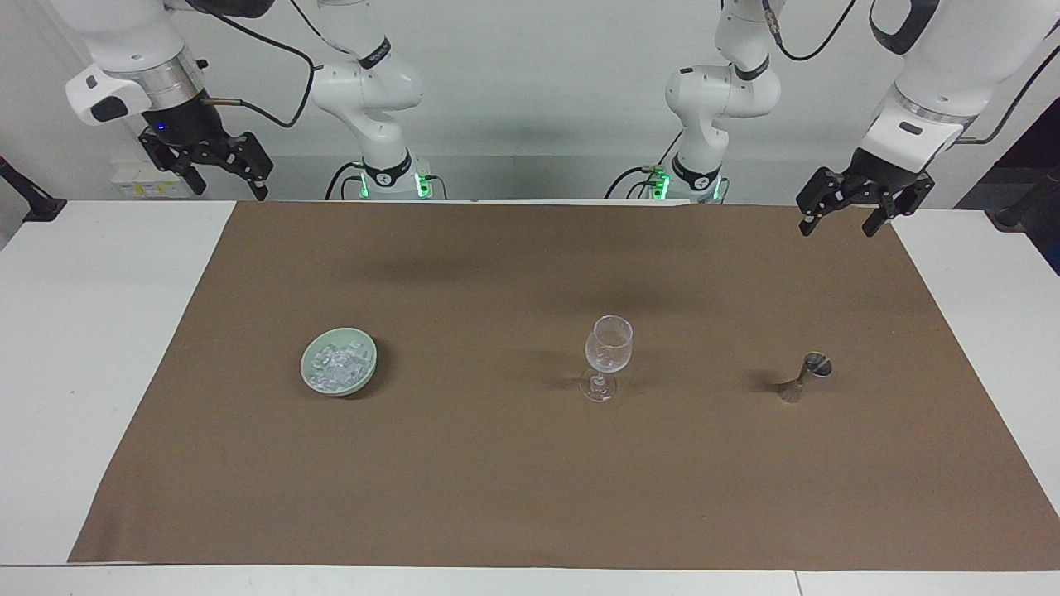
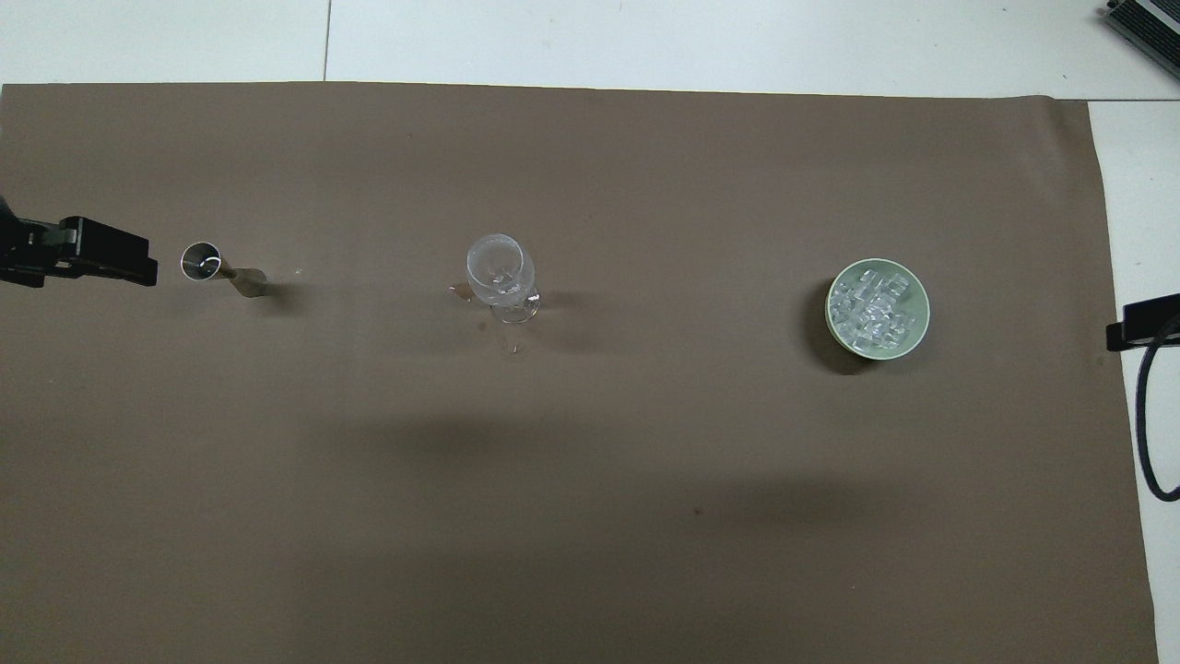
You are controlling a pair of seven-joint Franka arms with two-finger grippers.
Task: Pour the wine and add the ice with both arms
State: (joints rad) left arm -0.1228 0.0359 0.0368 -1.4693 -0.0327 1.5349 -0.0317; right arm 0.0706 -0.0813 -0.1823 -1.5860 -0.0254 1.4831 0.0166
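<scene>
I have both arms parked high over the counter [image 1: 99,348], each near its own end of the brown mat [image 1: 530,497], and neither holds anything. The left gripper [image 1: 838,217] hangs open over the mat at the left arm's end; the right gripper [image 1: 225,180] hangs open high up at the right arm's end.

Three things stand in a rough row across the middle of the mat, well apart from one another. The ice [image 1: 342,367] is a heap of clear cubes in a pale green bowl [image 1: 310,356] toward the right arm's end. The stemmed glass [image 1: 608,357] stands upright near the mat's centre, and looks empty to me. A small metal jigger [image 1: 810,375] stands upright toward the left arm's end, its open mouth up; whether it holds wine I cannot tell.

What matters for my next move is the pairing: the jigger sits on the left arm's side, so I judge that arm should take it and carry it toward the glass. The ice bowl lies likewise on the right gripper's side, so the right arm is the nearer one for it. The jigger's long axis is vertical, so I would come at it from the side.
</scene>
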